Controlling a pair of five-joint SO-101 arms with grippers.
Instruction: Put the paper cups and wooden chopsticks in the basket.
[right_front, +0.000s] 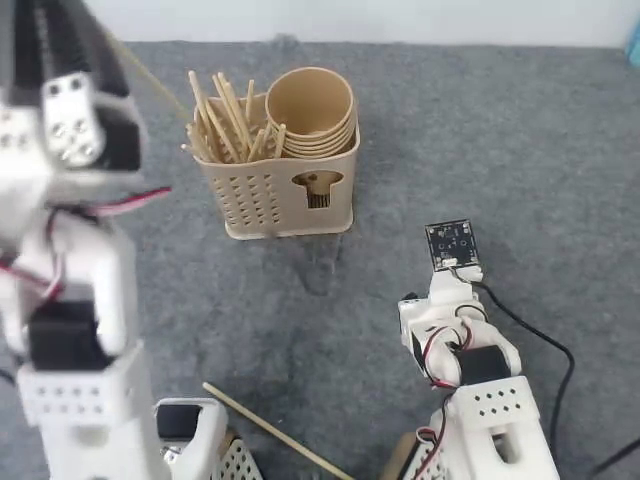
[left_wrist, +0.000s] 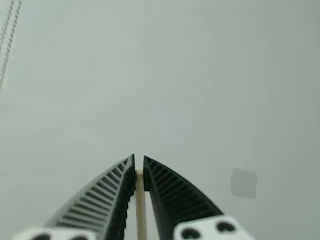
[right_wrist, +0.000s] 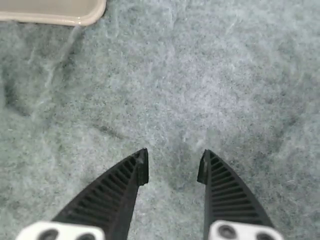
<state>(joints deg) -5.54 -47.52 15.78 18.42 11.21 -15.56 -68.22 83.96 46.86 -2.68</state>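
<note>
Left wrist view: chopstick (left_wrist: 140, 207) in pincer (left_wrist: 139, 160)

Beige perforated basket (right_front: 280, 205), upright at far centre. Inside on the right, nested tan paper cups (right_front: 310, 100), mouths up; on the left, bundled wooden chopsticks (right_front: 225, 125), leaning. Near edge: loose chopstick (right_front: 275, 432), lying diagonal. Single chopstick (left_wrist: 140, 210), pinched in left gripper (left_wrist: 138, 162).

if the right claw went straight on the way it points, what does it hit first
Most likely the bare grey mat: the open right claw points down at it, nothing between. The basket sits off that line.
</note>
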